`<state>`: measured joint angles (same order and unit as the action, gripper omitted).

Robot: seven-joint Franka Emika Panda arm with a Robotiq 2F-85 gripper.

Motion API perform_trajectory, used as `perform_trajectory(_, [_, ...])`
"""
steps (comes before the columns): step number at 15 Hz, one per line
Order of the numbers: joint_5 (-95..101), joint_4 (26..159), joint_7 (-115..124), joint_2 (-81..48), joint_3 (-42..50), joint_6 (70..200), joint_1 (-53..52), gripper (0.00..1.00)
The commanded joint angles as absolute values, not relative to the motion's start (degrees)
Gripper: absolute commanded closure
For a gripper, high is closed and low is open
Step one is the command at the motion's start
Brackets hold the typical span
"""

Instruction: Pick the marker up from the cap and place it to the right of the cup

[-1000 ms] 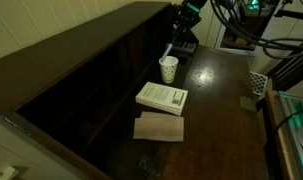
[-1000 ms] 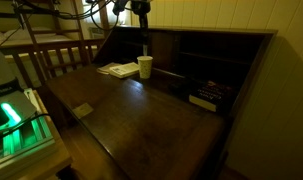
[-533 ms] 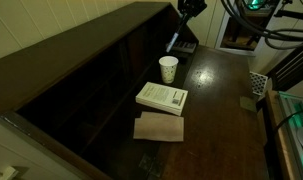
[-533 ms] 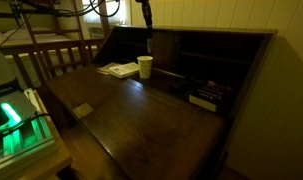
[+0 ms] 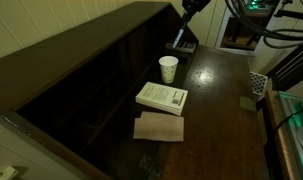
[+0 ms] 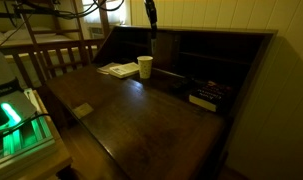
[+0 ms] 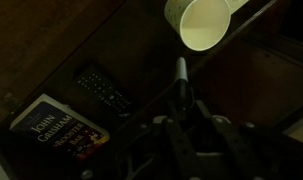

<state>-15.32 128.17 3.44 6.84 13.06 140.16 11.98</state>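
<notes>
The white cup (image 5: 168,68) stands on the dark desk next to a white book; it also shows in the other exterior view (image 6: 145,66) and from above in the wrist view (image 7: 201,22). My gripper (image 5: 187,10) hangs high above the cup and is shut on the marker (image 5: 178,30), a slim pale stick that points down from the fingers. In an exterior view the gripper (image 6: 150,14) holds the marker (image 6: 152,28) well clear of the cup. In the wrist view the marker (image 7: 181,80) sticks out between the fingers (image 7: 181,108) toward the cup's rim.
A white book (image 5: 162,97) and a flat tan cardboard piece (image 5: 158,127) lie in front of the cup. A remote control (image 7: 101,88) and a dark book (image 7: 56,130) lie below in the wrist view. The desk's raised back wall (image 5: 101,50) runs alongside.
My gripper has risen with the marker in it, from well above the cup to a little higher. The cup and books have not moved.
</notes>
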Motion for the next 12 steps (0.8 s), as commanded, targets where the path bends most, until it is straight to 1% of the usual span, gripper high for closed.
perform_trajectory(1, [-13.8,128.2,-0.1,5.6,13.8,142.6,12.4,0.94])
perform_trajectory(6, [-15.9,130.0,-7.0,3.9,14.9,150.3,12.3,0.94])
perform_trajectory(12, [-20.3,133.2,-15.8,-1.1,14.7,161.2,11.5,0.94])
